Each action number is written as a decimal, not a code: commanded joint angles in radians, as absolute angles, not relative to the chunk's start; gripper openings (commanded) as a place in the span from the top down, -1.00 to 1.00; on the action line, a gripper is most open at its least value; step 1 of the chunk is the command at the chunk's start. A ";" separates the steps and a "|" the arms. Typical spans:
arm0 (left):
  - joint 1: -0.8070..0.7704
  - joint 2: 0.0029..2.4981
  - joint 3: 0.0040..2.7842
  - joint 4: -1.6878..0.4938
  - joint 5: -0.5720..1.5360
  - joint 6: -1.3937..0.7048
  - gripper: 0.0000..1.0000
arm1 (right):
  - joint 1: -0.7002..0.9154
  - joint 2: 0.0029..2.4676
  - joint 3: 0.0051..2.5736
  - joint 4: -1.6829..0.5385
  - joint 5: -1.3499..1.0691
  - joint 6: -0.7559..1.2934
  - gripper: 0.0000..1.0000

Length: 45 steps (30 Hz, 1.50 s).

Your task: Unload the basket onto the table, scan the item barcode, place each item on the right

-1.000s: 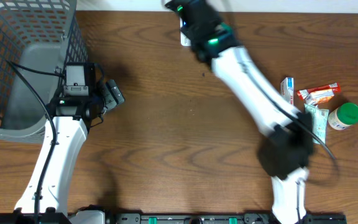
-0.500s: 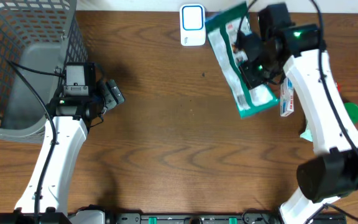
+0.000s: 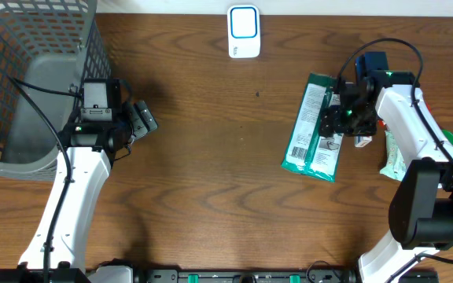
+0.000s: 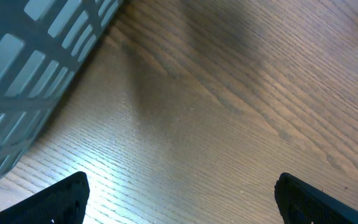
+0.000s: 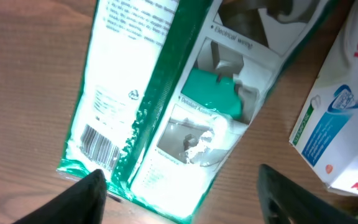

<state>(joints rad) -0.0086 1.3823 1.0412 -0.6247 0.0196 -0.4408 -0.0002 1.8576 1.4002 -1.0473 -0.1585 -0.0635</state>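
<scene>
Overhead, the green packet [image 3: 313, 130] lies flat right of the worktop's [image 3: 211, 165] middle beneath the spread right claw [image 5: 185, 190]. The left claw [image 4: 182, 202] is spread and idle. This looks like the release step; next, lift straight clear.

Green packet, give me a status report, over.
Left gripper open, idle by the basket. Right gripper open over the green packet, flat on the table, barcode showing. Scanner apart at far edge; nothing between.

Grey basket [image 4: 23, 68] at left, wooden table [image 4: 229, 106], hand's [image 4: 179, 202] fingertips [image 4: 64, 200] seemingly wide apart.
</scene>
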 commanded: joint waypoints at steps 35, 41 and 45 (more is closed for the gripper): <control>-0.002 1.388 1.045 -0.627 0.007 -0.447 -0.93 | -0.005 1.851 1.550 -1.111 -0.162 -0.076 -0.98; -0.002 1.388 1.045 -0.627 0.007 -0.446 -0.93 | -0.005 1.840 1.550 -1.111 -0.162 -0.076 -0.99; -0.002 1.388 1.045 -0.627 0.007 -0.447 -0.93 | 0.008 1.737 1.550 -1.111 -0.162 -0.076 -0.99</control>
